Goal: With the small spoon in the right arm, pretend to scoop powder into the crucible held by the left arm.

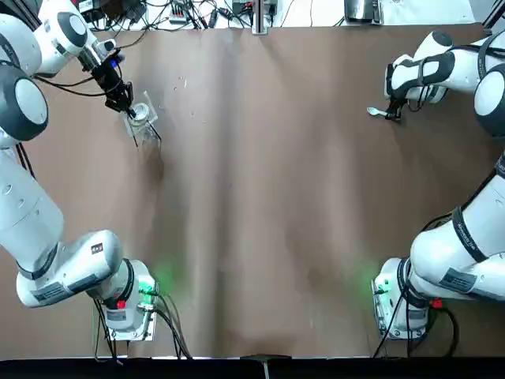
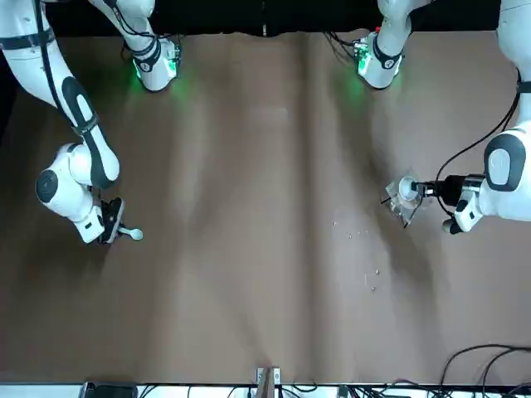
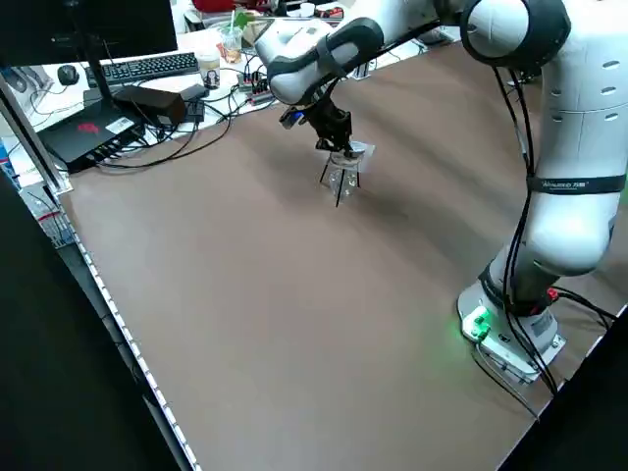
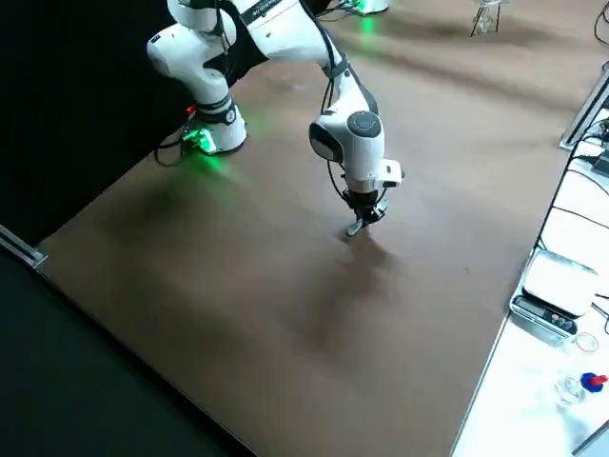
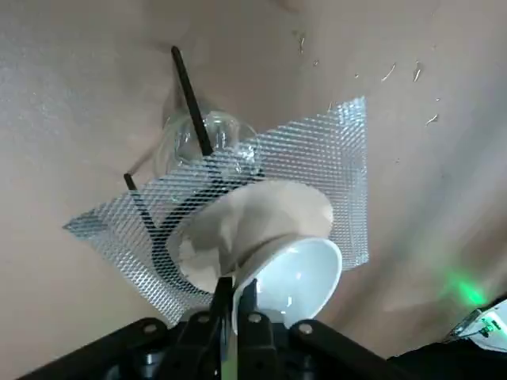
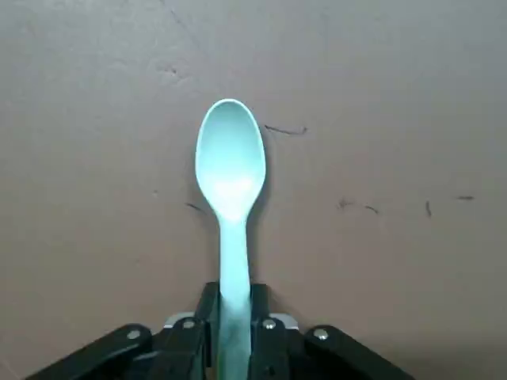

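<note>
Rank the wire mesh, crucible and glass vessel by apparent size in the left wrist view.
1. wire mesh
2. crucible
3. glass vessel
The crucible is nearest the camera, so its lead over the vessel is unsure.

Left gripper [image 1: 126, 106] upper left of top view, fingers pinched tight. Right gripper [image 1: 391, 112] upper right, also pinched.

Brown desk [image 1: 260, 197] fills the scene, darkness beyond its near edge; cables [image 1: 181, 12] trail along the far edge; beyond them a keyboard [image 3: 147, 67], mouse [image 3: 67, 74], dark monitor [image 3: 88, 22] and cup [image 3: 233, 41]; a white device [image 4: 557, 284] far right.
</note>
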You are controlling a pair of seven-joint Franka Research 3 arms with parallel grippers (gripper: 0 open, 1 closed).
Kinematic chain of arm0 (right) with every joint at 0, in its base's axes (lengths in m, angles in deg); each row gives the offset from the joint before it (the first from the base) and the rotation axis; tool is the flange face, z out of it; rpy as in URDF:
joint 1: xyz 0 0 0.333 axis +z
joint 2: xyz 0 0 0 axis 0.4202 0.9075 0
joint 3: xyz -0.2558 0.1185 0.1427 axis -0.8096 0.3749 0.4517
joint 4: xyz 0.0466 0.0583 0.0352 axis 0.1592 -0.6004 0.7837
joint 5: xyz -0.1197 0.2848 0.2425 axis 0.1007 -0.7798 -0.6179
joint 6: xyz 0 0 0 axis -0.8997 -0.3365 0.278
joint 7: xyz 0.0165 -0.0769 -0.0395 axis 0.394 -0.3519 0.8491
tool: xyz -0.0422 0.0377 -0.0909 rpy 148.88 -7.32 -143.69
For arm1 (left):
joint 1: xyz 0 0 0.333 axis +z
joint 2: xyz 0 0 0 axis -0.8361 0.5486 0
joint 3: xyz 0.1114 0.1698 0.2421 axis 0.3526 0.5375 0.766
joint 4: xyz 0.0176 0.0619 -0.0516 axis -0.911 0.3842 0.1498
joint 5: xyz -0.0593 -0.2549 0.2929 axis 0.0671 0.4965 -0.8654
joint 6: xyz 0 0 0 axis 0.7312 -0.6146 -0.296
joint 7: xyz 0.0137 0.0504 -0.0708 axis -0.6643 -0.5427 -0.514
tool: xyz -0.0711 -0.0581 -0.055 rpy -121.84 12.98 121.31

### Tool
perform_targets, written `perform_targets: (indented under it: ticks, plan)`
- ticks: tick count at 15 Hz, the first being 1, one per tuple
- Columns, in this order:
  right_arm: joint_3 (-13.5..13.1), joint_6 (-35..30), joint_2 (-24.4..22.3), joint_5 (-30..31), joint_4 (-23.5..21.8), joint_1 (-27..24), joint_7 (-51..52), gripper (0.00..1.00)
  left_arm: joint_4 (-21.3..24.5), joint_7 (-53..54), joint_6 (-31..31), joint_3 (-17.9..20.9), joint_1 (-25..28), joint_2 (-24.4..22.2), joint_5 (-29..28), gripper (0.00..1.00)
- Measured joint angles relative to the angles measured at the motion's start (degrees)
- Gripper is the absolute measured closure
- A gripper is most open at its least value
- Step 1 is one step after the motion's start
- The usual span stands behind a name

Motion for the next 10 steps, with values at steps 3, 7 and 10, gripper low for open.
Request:
perform_targets:
  ticks: [3,7,10]
  plan:
    - [-0.2,-7.5,0.0,-0.1,1.9,-0.7,-0.1,0.81,-0.4,-0.4,-0.2,-1.1,0.3,-0.5,1.5,0.93]
    - [1.1,-17.6,-0.1,-0.5,4.7,-0.3,-5.1,0.81,-0.6,-5.3,-1.5,-4.7,0.3,-3.1,7.2,0.93]
    - [4.5,-25.6,-0.6,-1.5,7.0,1.6,-15.5,0.81,-0.7,-13.8,-0.9,-10.9,-0.1,-4.1,8.0,0.93]
